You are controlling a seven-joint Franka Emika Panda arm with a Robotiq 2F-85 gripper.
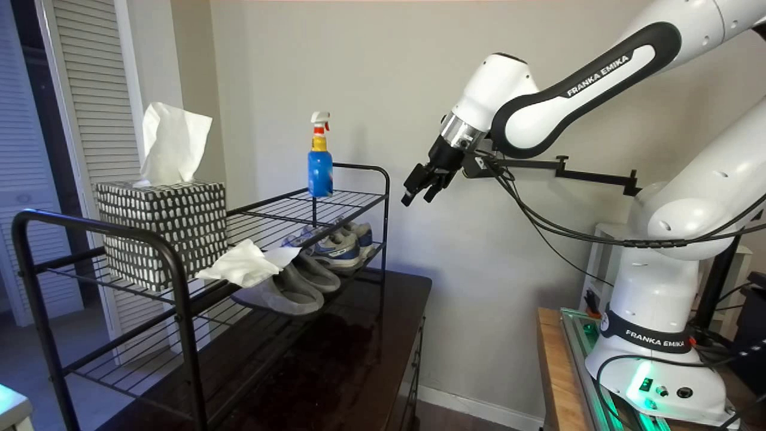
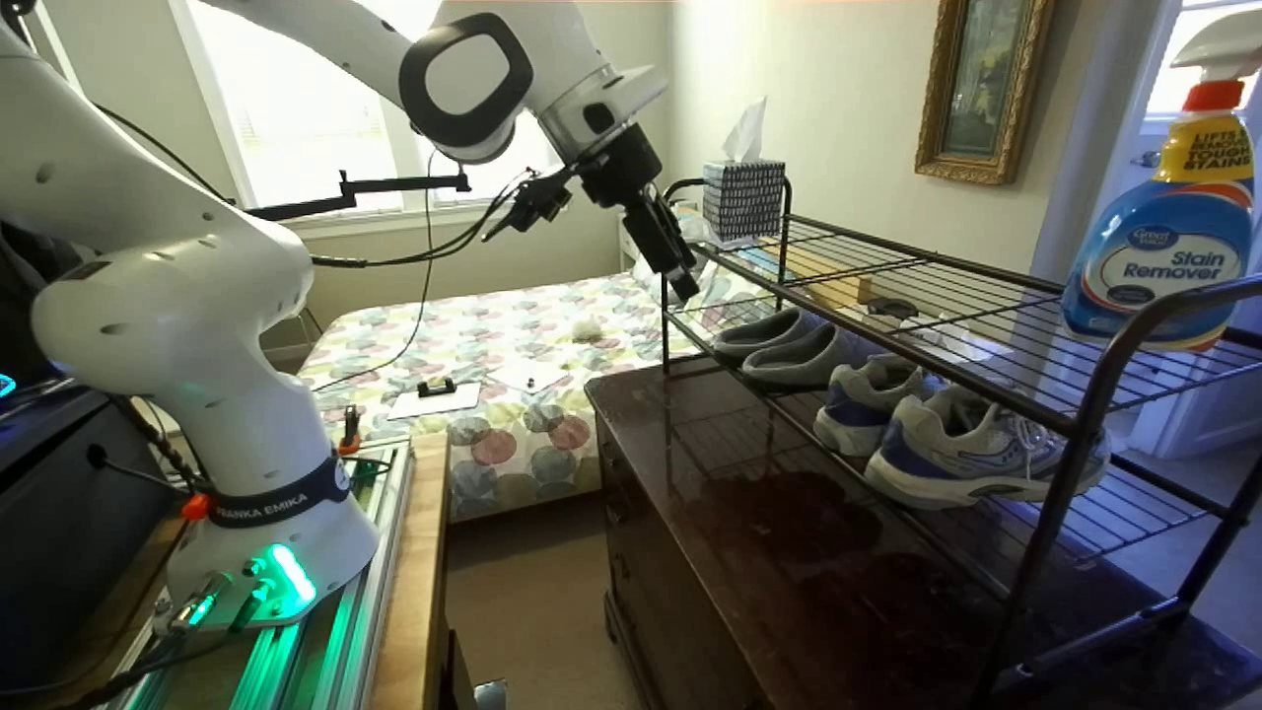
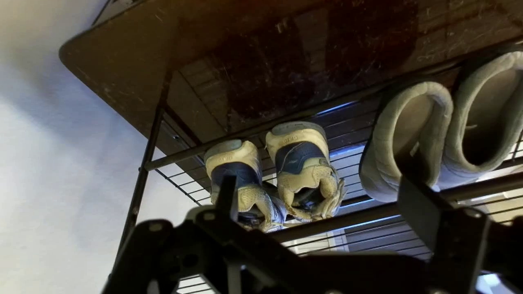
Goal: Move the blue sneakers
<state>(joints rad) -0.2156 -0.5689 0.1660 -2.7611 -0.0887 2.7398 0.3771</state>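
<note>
Blue sneakers [image 2: 946,444]: heels at robot-facing edge of rack [image 2: 887,337], toes opposite, long axes crosswise; pale grey, dark blue heel panels. End effector [image 3: 318,183]: jaws spread.

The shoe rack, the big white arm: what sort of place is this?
Probably a bedroom: an exterior view shows a bed with a patterned cover, a framed picture, and a dark dresser beneath the rack.

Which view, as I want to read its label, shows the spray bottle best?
An exterior view, where the spray bottle is large and its label reads Stain Remover, though the spray head meets the picture's edge. In an exterior view the bottle is whole but small, unreadable. The wrist view does not show it.
</note>
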